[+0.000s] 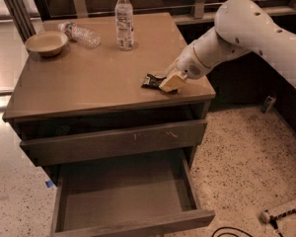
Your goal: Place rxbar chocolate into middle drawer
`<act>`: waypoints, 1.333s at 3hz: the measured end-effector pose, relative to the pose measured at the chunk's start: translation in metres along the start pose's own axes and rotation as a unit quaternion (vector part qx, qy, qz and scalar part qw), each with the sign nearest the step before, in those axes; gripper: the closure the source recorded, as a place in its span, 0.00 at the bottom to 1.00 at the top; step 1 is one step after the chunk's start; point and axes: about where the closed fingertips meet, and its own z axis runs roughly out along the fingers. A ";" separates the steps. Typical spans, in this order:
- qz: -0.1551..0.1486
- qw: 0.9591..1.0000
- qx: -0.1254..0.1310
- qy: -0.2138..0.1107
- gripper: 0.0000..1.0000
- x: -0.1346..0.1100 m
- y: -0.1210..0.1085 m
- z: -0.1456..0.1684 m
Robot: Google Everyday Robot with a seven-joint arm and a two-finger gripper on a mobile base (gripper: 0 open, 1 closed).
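The rxbar chocolate (150,80), a small black crinkly wrapper, lies flat on the cabinet top (98,78) near its front right corner. My gripper (168,82) is down on the right end of the bar and covers that end; the white arm reaches in from the right. The middle drawer (123,191) is pulled far out below, a wide grey-brown box with a bare flat floor. It is below and in front of the bar.
The drawer above it (113,142), with small pale scratches on its front, stands slightly out. An upright water bottle (124,19), a lying bottle (81,33) and a tan bowl (46,43) sit at the back of the top. A cable lies on the speckled floor (246,172).
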 end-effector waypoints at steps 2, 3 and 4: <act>-0.002 1.000 0.001 -0.002 1.00 -0.002 0.000 0.000; -0.015 1.000 0.000 -0.009 1.00 -0.015 0.006 -0.008; -0.031 0.999 -0.013 -0.041 1.00 -0.038 0.039 -0.044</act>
